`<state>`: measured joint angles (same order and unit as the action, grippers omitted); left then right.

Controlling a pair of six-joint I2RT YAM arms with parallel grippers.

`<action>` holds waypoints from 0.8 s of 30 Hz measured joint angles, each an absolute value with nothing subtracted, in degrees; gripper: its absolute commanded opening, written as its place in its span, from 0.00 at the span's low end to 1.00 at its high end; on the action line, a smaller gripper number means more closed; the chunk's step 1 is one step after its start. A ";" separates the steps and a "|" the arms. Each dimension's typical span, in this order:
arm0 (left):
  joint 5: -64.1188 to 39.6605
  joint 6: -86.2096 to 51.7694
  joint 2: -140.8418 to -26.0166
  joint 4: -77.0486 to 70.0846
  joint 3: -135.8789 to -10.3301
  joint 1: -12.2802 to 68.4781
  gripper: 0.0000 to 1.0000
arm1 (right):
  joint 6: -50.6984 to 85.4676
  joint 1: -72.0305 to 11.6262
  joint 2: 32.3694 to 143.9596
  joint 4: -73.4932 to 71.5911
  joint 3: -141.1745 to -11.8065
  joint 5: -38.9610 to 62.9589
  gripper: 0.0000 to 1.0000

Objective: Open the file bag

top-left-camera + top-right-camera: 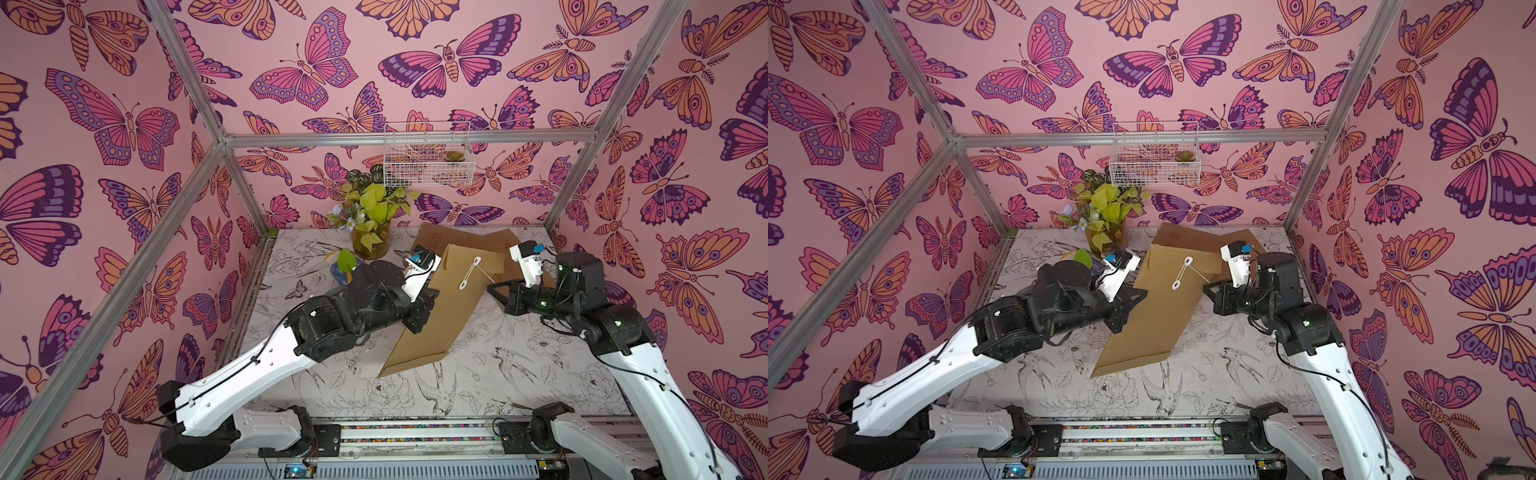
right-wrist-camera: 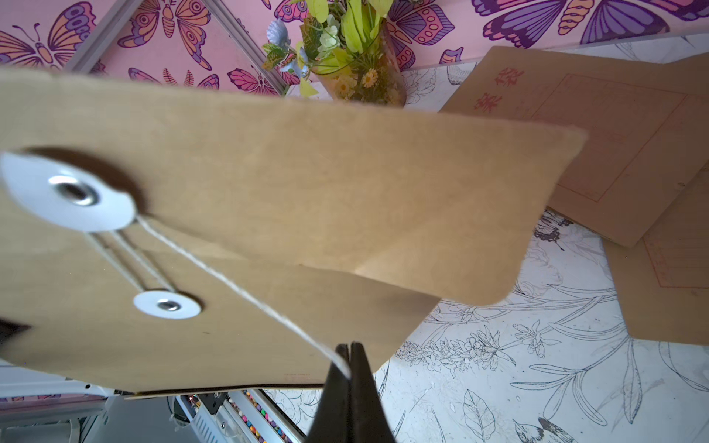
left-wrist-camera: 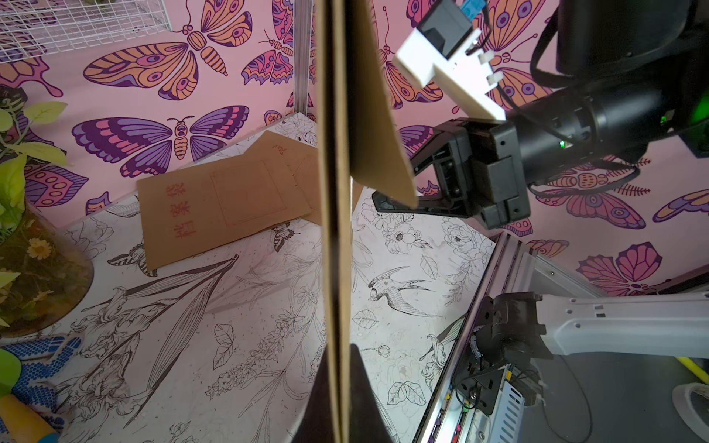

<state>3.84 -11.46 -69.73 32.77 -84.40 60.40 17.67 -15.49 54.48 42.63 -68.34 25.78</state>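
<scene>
1 table [image 1: 374,386] w/ bird-and-flower print. 2 arms come in from 6 o'clock, 1 per side.

3 brown bags in all:
- 1 file bag [image 1: 449,307] is raised near centre, tilted, running approx 7 o'clock to 12. Can't tell if its low corner touches the table.
- 1 back bag [image 3: 222,203] lies flat at 12–1 o'clock by the back wall, red print up.
- 1 second back bag [image 2: 675,287] lies flat, overlapped w/ it.

1 wire basket [image 1: 428,166] hangs on the back wall at 12. 1 vase of plants [image 1: 370,241] stands at 11 o'clock, near the flat bags.

Left claw [image 3: 339,368]: clamped tight on the file bag's edge, at its 9 o'clock side. In the left wrist view the bag runs edge-on btwn the fingers. Right claw [image 2: 351,356]: pinched closed on the string, off the bag's 3 o'clock side, apart from the paper.

On the file bag there are 2 white discs: 1 flap disc [image 2: 69,191] and 1 body disc [image 2: 167,304]. 1 string [image 2: 249,299] is looped btwn both discs, w/ its free end taut to the right claw. The flap's free corner stands away from the body.
</scene>
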 measured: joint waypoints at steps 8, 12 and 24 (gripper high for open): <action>2.81 -11.38 -68.93 32.56 -82.72 60.40 0.02 | 18.00 -15.49 53.43 42.65 -68.18 23.18 0.00; 2.55 -10.90 -68.55 32.56 -82.32 60.40 0.02 | 18.00 -15.49 53.25 42.68 -68.18 21.96 0.00; 3.01 -9.19 -67.94 34.15 -82.02 60.40 0.02 | 17.98 -15.49 53.36 42.65 -68.20 20.10 0.00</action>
<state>3.01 -9.19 -67.94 34.15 -82.02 60.40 17.98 -15.49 53.36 42.65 -68.20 20.10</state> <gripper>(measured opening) 0.048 0.040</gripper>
